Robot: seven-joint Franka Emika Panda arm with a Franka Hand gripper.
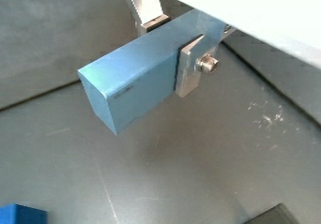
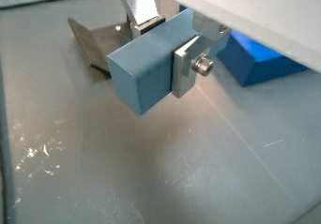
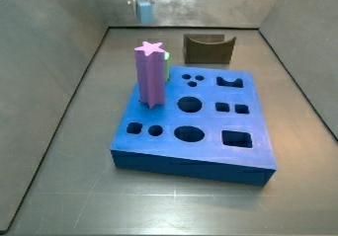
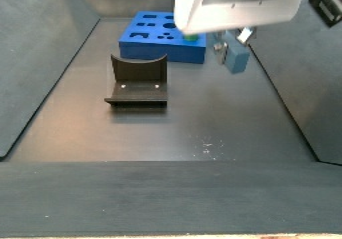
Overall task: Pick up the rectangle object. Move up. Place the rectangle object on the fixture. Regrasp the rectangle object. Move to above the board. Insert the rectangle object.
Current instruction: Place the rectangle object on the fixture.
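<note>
My gripper (image 1: 171,48) is shut on the rectangle object (image 1: 126,85), a light-blue bar clamped across its width between the silver fingers (image 1: 189,68). Both wrist views show the bar (image 2: 148,70) held clear above the grey floor. In a side view the gripper (image 3: 142,1) hangs high at the far end of the bin with the bar (image 3: 144,13) below it. The fixture (image 3: 208,49) stands behind the board (image 3: 199,146). Seen from a side view, the gripper (image 4: 235,41) and bar (image 4: 237,57) are to the right of the fixture (image 4: 138,78), with the board (image 4: 158,38) beyond.
A purple star-topped prism (image 3: 150,74) stands upright in the board's left part. Grey bin walls (image 3: 59,92) slope up on all sides. The fixture (image 2: 94,42) and a board corner (image 2: 257,59) show behind the bar.
</note>
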